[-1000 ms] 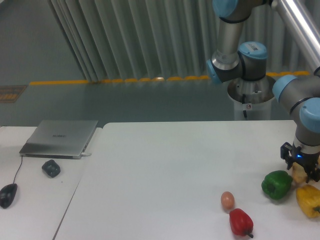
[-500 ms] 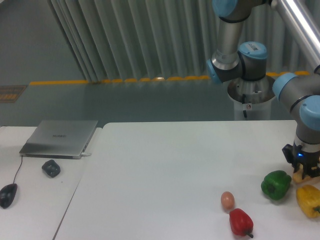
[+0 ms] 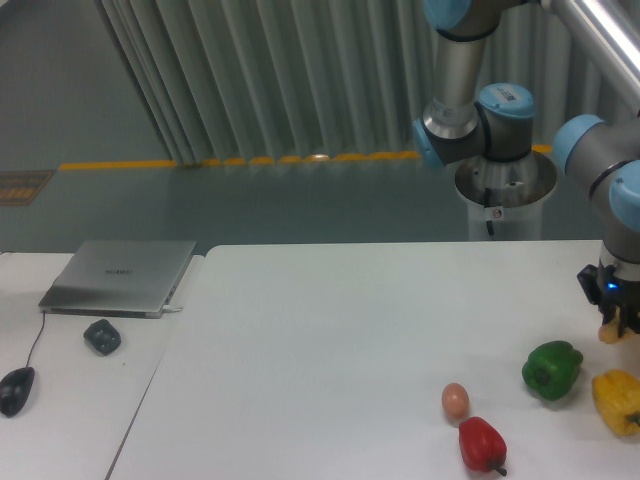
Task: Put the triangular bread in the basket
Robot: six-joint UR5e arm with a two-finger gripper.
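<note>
Your end effector (image 3: pixel 613 322) has lifted above the yellow bell pepper (image 3: pixel 617 400), clenched on the triangular bread (image 3: pixel 609 333); transport can begin.

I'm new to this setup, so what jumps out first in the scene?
Bright produce clusters at the table's front right: a green pepper, yellow pepper, red pepper and an egg. Above them at the right edge, the gripper holds a pale piece, probably the triangular bread, off the table.

The arm reaches down at the right edge of view, wrist vertical; the gripper (image 3: pixel 618 325) hangs above the table, fingers closed on the triangular bread (image 3: pixel 609 333).
</note>
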